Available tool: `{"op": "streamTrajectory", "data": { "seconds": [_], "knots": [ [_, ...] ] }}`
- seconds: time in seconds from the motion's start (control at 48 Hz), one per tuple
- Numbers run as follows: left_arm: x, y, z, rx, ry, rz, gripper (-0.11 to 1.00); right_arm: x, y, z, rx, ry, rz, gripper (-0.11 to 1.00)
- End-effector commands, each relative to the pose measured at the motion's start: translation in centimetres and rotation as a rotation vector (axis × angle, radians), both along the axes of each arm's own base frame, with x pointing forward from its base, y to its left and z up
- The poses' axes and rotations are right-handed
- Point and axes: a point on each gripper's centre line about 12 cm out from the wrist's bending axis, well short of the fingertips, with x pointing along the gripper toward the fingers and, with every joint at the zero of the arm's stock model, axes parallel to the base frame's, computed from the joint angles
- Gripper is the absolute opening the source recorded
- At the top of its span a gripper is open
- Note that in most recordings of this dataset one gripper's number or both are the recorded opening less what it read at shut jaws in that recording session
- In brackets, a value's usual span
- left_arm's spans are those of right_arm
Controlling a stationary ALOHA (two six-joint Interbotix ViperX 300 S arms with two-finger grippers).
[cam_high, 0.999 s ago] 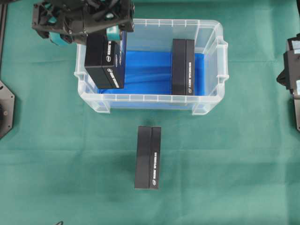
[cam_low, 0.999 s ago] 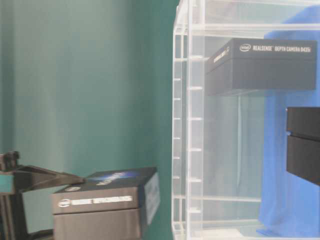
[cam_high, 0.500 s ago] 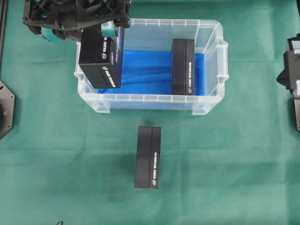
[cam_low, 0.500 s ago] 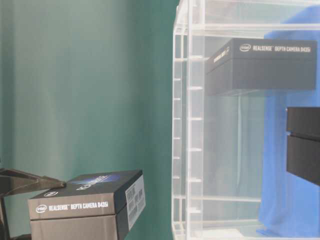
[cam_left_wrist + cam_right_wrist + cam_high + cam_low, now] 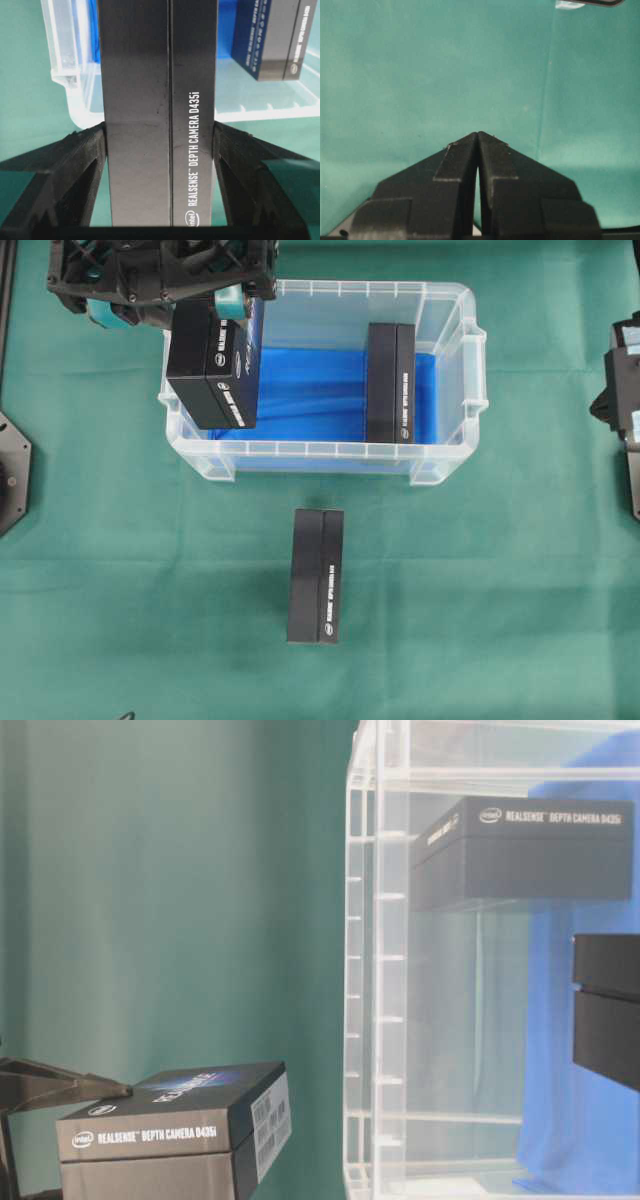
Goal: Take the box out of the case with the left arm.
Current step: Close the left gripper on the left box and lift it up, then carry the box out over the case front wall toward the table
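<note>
While the left gripper (image 5: 159,150) clamps its fingers (image 5: 65,170) on the box (image 5: 212,365), raised over the left rim of the case (image 5: 330,452), we judge extraction nearly complete, next needing an outward carry to the tabletop (image 5: 120,570); the right gripper (image 5: 478,137) rests closed.

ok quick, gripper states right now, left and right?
Left gripper: closed on a black RealSense D435i box, held over the left end of the clear case.
Right gripper: shut, holding nothing.
</note>
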Motion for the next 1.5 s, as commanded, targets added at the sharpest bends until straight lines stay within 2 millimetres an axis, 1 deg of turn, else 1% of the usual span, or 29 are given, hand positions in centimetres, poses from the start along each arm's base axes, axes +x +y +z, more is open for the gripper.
{"op": "streamTrajectory", "data": {
  "seconds": [0.0, 0.895, 1.082, 1.291, 1.436, 1.478],
  "knots": [
    [-0.6, -0.2, 1.8, 0.013, -0.055, 0.000, 0.61, 0.2, 0.0, 0.3, 0.002, -0.009, -0.002, 0.03],
    [-0.6, -0.2, 1.8, 0.014, -0.055, 0.001, 0.61, 0.1, 0.0, 0.3, 0.002, -0.011, -0.001, 0.03],
    [-0.6, -0.5, 1.8, 0.013, -0.055, -0.009, 0.61, 0.1, 0.0, 0.3, 0.002, -0.011, -0.003, 0.03],
    [-0.2, -1.9, 1.9, 0.008, -0.059, -0.032, 0.61, 0.1, 0.0, 0.3, 0.002, -0.009, -0.003, 0.03],
    [0.1, -3.9, 1.8, -0.008, -0.063, -0.039, 0.61, 0.2, 0.0, 0.3, 0.000, -0.007, 0.001, 0.03],
    [0.1, -5.0, 1.7, -0.017, -0.062, -0.042, 0.61, 0.1, 0.0, 0.4, -0.001, -0.010, 0.003, 0.03]
  ]
}}
